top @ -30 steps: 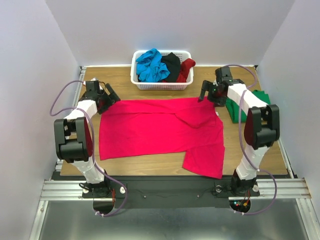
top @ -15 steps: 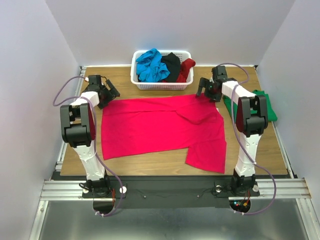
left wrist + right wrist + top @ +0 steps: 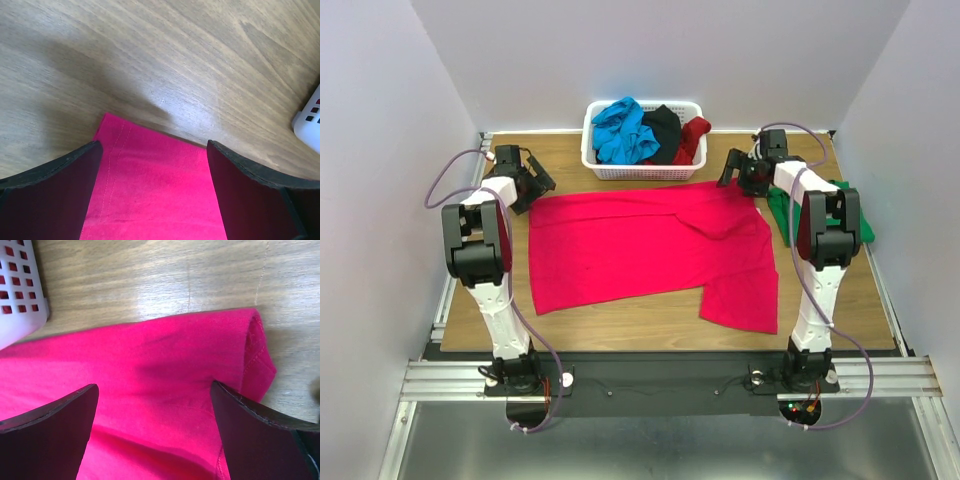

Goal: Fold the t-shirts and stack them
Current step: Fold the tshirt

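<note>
The bright pink-red t-shirt [image 3: 650,250] lies spread flat on the wooden table, with one part hanging towards the near right. My left gripper [image 3: 536,183] is open at its far left corner. In the left wrist view [image 3: 152,150] the cloth corner [image 3: 150,190] lies flat between the fingers. My right gripper [image 3: 740,182] is open at the far right corner, and the right wrist view [image 3: 155,387] shows a hemmed edge [image 3: 255,350]. A folded green t-shirt [image 3: 848,205] lies at the right edge. Blue [image 3: 620,130], black [image 3: 663,125] and dark red [image 3: 693,135] shirts lie in the basket.
The white lattice basket [image 3: 640,172] stands at the far middle, just beyond the shirt's far edge. Its corner shows in the left wrist view [image 3: 309,125] and in the right wrist view [image 3: 20,300]. Bare wood [image 3: 620,320] lies between the shirt and the near edge.
Both grippers have moved away from me towards the far edge of the table. The pink-red shirt has shifted a little to the right and farther away.
</note>
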`<act>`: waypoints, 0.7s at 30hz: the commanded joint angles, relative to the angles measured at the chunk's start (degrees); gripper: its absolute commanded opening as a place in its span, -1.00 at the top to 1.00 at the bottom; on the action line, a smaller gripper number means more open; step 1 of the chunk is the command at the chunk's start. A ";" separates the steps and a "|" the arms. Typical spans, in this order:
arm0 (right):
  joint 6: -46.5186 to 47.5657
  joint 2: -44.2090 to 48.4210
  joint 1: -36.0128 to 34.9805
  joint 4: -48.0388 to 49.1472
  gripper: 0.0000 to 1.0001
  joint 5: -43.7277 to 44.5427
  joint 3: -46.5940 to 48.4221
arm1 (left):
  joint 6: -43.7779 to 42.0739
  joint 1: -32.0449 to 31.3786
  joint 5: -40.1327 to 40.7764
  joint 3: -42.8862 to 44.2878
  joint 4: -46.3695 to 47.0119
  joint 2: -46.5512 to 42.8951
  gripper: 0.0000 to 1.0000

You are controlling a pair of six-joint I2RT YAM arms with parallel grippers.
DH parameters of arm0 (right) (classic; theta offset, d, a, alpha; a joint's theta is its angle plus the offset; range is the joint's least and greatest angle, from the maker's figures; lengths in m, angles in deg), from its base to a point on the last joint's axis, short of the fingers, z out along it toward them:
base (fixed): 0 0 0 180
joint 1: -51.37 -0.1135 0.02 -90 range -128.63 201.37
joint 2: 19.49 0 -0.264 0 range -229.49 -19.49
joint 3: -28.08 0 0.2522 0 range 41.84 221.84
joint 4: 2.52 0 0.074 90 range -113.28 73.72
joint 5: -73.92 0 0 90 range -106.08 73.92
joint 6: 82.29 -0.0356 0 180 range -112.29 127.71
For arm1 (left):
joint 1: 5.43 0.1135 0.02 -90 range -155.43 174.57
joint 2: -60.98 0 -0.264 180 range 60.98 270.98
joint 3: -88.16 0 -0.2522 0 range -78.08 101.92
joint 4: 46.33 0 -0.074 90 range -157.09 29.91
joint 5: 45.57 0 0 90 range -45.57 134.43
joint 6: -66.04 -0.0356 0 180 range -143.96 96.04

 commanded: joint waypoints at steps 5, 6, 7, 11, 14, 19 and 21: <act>-0.41 16.33 0.83 -1.67 -1.00 -0.16 -4.45 | 1.16 -0.04 4.54 -1.20 -9.21 -13.33 -0.97; -1.99 19.16 -0.04 -1.66 -1.00 2.46 -8.47 | 3.00 -0.22 5.51 -3.23 -9.39 -18.92 -0.97; -3.05 21.62 -0.65 -1.58 -1.00 5.62 -10.77 | 5.20 -0.74 7.95 -4.99 -10.52 -21.67 -0.97; -7.18 35.86 -3.82 -1.58 -1.00 17.68 -25.00 | 11.97 -5.82 16.48 -17.46 -16.14 -34.86 -0.97; -12.63 48.42 -4.00 -1.66 -1.00 20.23 -37.57 | 18.03 -13.29 21.57 -30.54 -20.43 -43.13 -0.97; -16.59 67.05 -3.91 -2.37 -1.00 18.49 -51.83 | 28.32 -17.53 22.13 -42.43 -25.82 -51.91 -0.97; -17.04 69.89 -4.00 -3.85 -1.00 17.78 -54.20 | 31.74 -18.15 20.99 -47.08 -26.35 -55.34 -0.97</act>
